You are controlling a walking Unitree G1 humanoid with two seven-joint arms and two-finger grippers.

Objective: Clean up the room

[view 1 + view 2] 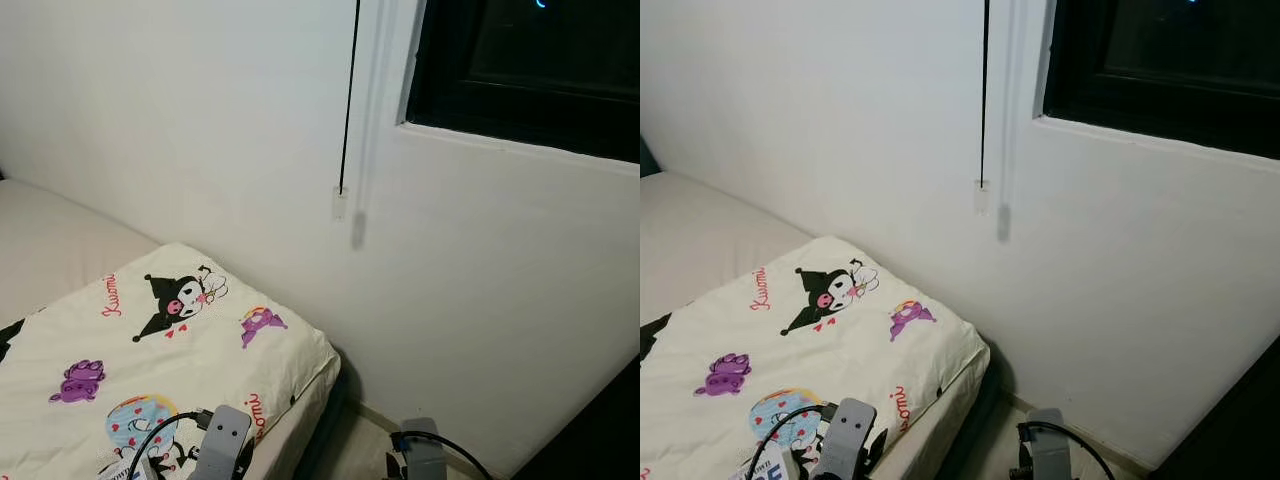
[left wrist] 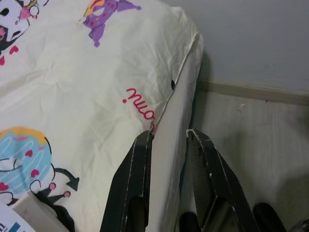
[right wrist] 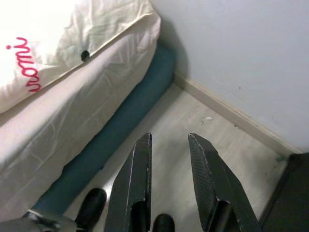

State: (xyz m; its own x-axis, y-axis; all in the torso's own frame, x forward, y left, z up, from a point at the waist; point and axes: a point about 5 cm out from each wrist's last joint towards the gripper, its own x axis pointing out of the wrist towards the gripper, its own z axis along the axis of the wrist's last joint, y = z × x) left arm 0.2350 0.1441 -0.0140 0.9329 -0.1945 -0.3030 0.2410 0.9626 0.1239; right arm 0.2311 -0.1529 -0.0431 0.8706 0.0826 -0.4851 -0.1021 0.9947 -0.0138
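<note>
White wall (image 1: pixel 200 120) is faced; quilt (image 1: pixel 150 340) lies on bed corner. Left gripper (image 2: pixel 169 145) and right gripper (image 3: pixel 169 145) are parted, empty. Risk: quilt edge snagged by left fingers.

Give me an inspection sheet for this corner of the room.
Surface: bed with a cartoon-print blanket spread to its corner.
Job's things: the blanket; nothing else seen.
Clutter: small white item on the blanket, unclear what.
Grippers: left gripper open over the blanket's edge; right gripper open above the floor.
Cables: black cord hanging down the wall; black cables on both wrists.
Surroundings: dark window, baseboard.
</note>
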